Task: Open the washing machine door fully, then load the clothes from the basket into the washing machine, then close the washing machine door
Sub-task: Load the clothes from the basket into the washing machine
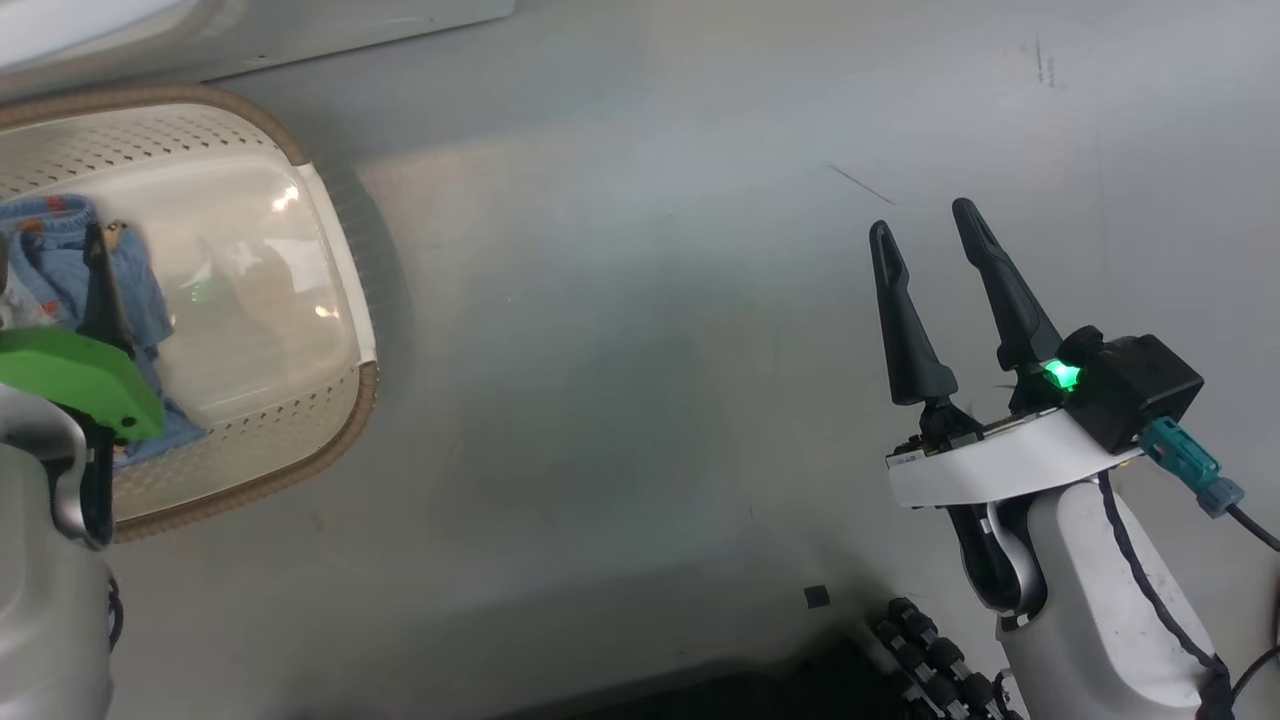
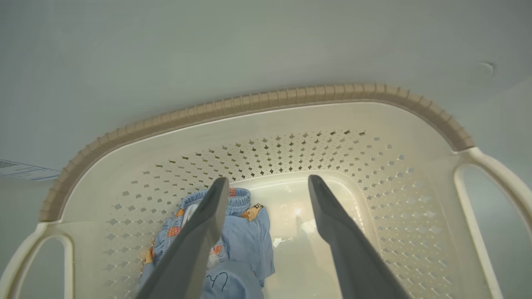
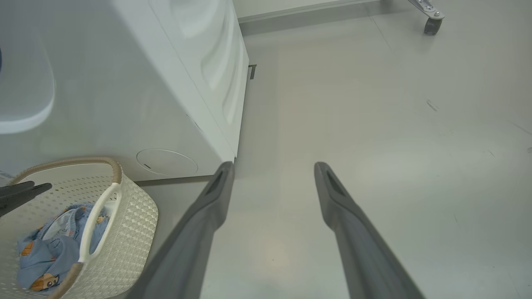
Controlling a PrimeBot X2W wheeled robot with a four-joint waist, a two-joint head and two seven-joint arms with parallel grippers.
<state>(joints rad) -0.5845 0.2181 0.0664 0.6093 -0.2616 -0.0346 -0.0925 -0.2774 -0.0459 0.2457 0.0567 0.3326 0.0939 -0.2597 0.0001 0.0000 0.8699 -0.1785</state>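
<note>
Dark left end effector (image 2: 268, 179) points into the basket (image 2: 257, 104), spread, empty; right end effector (image 3: 273, 164) spread over floor (image 3: 374, 104).

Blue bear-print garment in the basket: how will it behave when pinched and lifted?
Likely floppy: the blue garment lies crumpled in folds, so it should drape and hang below a pinch. Probably light, since it looks like small, soft knit. If pushed, it may slide on the glossy floor of the basket rather than bunch up.

Basket (image 2: 266, 101) mouth open from above. I see bare bottom beside the blue garment (image 2: 249, 232), which is heaped toward one side. Floor (image 1: 650, 350) on my right is open. Washing machine (image 3: 104, 104) front close behind the basket blocks that side.
</note>
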